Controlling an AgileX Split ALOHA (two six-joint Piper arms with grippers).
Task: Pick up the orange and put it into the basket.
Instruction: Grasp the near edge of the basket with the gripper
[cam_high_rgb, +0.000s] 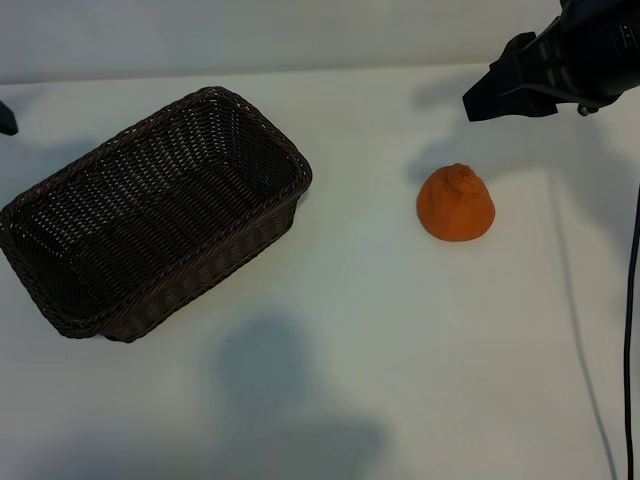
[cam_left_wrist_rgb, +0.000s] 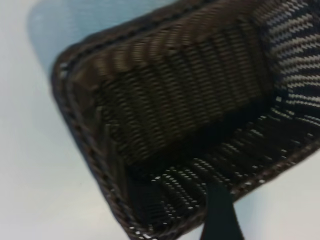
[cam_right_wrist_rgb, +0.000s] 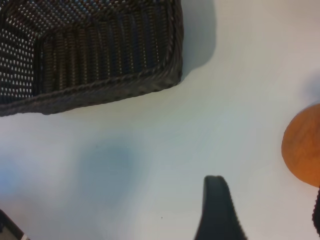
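Exterior view: the orange (cam_high_rgb: 456, 204) sits on the white table (cam_high_rgb: 380, 340) right of centre, well apart from the basket (cam_high_rgb: 255, 225), which lies at the left with its long axis running from lower left to upper right and is empty. The right gripper (cam_high_rgb: 478, 102) enters from the upper right corner, above and just right of the orange and apart from it; the fruit lies down and slightly left of its tip. It is judged the nearer arm for the pick. Only a dark sliver of the left arm (cam_high_rgb: 7, 117) shows at the left edge. Left wrist view: the woven interior of the basket fills the frame, and one dark finger (cam_left_wrist_rgb: 220, 215) of the left gripper shows at the bottom edge; the other finger is cut off, and nothing is held. Right wrist view: one finger (cam_right_wrist_rgb: 216, 210) rises from the bottom centre, the other is out of view, and the jaws stand apart and empty. The orange is cut off at the right edge, the basket corner at upper left.
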